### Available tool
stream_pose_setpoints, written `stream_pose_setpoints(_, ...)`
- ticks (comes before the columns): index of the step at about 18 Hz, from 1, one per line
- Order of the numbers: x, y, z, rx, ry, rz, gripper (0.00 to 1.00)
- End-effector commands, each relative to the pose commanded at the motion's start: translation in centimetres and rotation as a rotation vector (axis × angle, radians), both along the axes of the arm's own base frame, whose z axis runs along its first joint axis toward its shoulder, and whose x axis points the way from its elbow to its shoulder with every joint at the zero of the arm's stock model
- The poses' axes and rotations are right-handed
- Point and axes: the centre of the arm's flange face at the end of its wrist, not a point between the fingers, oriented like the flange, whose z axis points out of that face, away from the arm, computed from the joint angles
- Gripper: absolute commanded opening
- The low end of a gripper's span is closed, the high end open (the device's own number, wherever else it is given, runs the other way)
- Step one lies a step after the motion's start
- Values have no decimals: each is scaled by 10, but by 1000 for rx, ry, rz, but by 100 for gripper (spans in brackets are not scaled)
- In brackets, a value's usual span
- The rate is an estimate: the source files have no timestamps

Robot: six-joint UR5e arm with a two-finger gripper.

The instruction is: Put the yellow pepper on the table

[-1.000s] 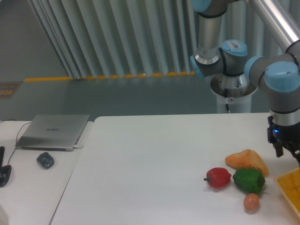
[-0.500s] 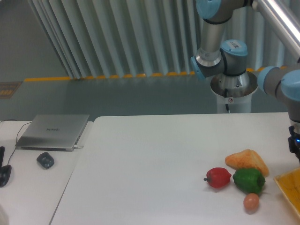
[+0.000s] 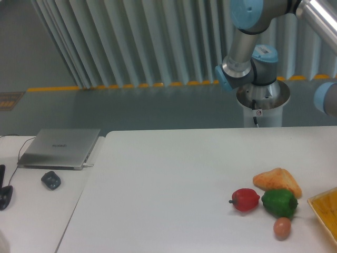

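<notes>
two peppers [image 3: 245, 200], one laptop [image 3: 59, 148]

Red pepper [image 3: 245, 200] & green pepper [image 3: 279, 203] are sitting side by side on table [image 3: 168, 179], w/ bread wedge [image 3: 277, 182] behind.

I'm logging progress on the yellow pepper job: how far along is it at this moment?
Nothing looks done: no yellow pepper lies on the table, only the red pepper, green pepper, bread wedge and a small egg. The gripper is out of view, so what it holds is unknown. The yellow tray sits at the right edge. Placing remains.
</notes>
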Motion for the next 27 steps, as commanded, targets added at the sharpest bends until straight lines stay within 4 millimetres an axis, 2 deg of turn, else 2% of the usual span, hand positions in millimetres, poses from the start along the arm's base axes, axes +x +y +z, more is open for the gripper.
stream_pose_setpoints(4, -14, -13, -22, -36, -28, -20, 100)
stream_pose_setpoints(6, -20, -28, -31, -44, -47, 1, 100)
stream_pose_setpoints(8, -27, -32, -44, -51, -62, 10, 100)
stream_pose_setpoints(10, -33, -37, -45, -55, -61, -1, 100)
stream_pose_setpoints(11, -36, -38, -51, -65, -68, -14, 100)
stream_pose_setpoints(15, -43, -35, -49, -60, -58, -16, 100)
stream_pose_setpoints(21, -56, -29, -60, -57, -57, -15, 100)
stream_pose_setpoints(27, -59, -26, -65, -55, -58, -9, 100)
